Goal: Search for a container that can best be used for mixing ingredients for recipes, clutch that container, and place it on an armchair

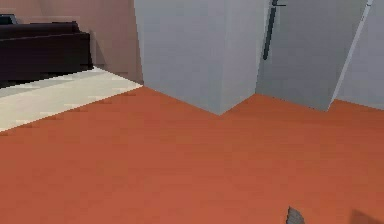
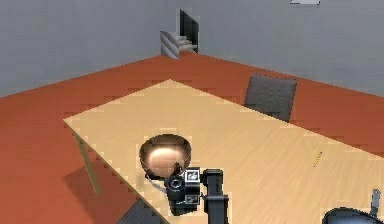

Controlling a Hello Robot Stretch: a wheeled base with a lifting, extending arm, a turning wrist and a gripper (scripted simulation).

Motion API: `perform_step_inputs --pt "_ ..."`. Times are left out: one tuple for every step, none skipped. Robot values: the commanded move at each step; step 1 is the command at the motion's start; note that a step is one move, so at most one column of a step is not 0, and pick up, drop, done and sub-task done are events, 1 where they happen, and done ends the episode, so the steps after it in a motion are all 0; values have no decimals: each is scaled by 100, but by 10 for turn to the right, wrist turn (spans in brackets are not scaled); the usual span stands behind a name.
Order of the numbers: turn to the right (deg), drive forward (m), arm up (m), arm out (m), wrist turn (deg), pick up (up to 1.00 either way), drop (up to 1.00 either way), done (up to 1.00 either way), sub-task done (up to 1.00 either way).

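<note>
You had the search done, for the coppery bowl (image 2: 166,155) sat on the wooden surface (image 2: 260,125) right at the gripper (image 2: 175,183), though neither the fingers' state nor any hold could be told, and the armchair placement was not yet done.

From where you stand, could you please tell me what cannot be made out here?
Arm side view: whether the jaws hold the metal bowl; it sits on the table right at them.
Arm side view: a thin item on the table, too small to name.
Arm side view: a dark rounded thing, cut off by the bottom right corner.
Forward view: a grey tip, cut off by the bottom edge.
</note>
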Motion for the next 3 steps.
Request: perform_step_inputs --pt "0 0 22 0 0 0 0 0 0" --pt "0 0 0 0 -450 0 0 0 0" --pt "0 0 0 0 -450 0 0 0 0"
